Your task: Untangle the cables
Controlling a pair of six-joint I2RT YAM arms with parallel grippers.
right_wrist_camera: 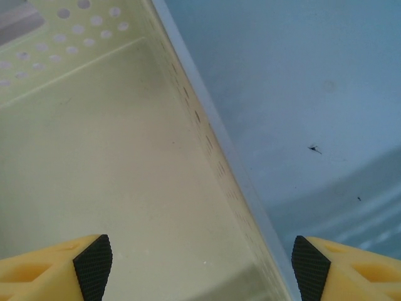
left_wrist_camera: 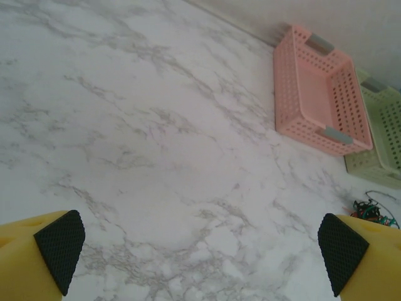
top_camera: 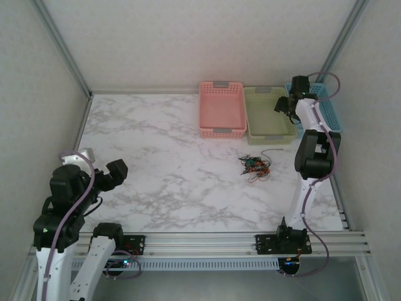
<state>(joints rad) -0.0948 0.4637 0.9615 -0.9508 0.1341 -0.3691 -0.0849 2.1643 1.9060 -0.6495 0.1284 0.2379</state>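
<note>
The cables (top_camera: pixel 255 167) sit bunched right of centre; both grippers are empty.
The tangle lies on the marble table (top_camera: pixel 163 157), just near of the green basket (top_camera: pixel 269 119). My right gripper (top_camera: pixel 285 103) gapes wide above the wall between that basket and the blue basket (top_camera: pixel 329 110). The left gripper (top_camera: pixel 116 172), equally spread, sits far left. I'd pinch one outlying loop, pin the rest, and pull slowly.

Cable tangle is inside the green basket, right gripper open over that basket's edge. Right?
No. The top external view shows the cables on the table, in front of the green basket. The right gripper is open over that basket's edge.
</note>
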